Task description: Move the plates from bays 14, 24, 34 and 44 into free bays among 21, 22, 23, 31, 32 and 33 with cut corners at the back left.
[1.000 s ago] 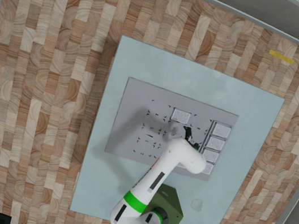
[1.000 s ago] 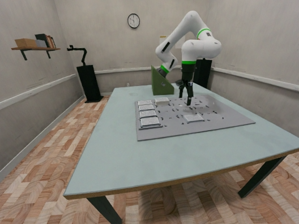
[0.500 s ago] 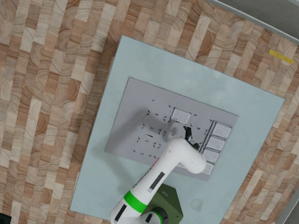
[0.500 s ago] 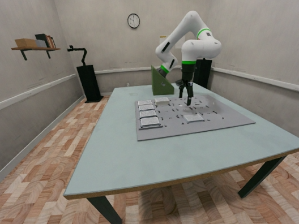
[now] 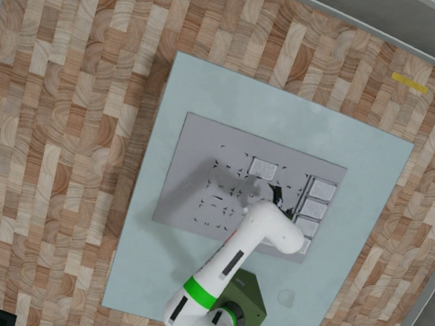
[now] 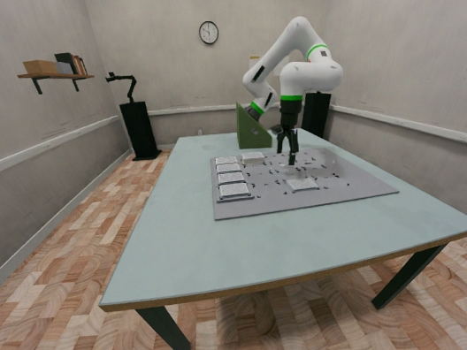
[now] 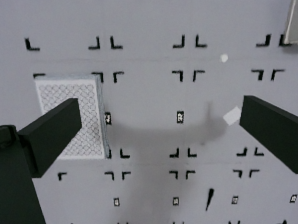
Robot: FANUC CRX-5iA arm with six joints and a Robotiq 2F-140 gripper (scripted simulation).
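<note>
Hand: fingers spread, nothing between them; held above the middle of the grey deck on the worktop.

Plates to be moved, four: bay 44 plate, bay 34 plate, bay 24 plate, bay 14 plate. All in the raised column to the hand's right.

Neighbours: one staying plate, beyond the hand; one taller block, nearer the arm's base.

Loose items below the hand: white square, white dot, dark sliver.

Hazards, as judged: the raised plates stand close together, so a finger lowered off-centre could strike the next plate. Reusing their pick height over the lower bays could mean a drop from too high. A slightly turned release could leave a plate propped on a corner piece. A loose item, if under a landing plate, could tilt it. A wrong wrist turn would misplace the cut corner.
</note>
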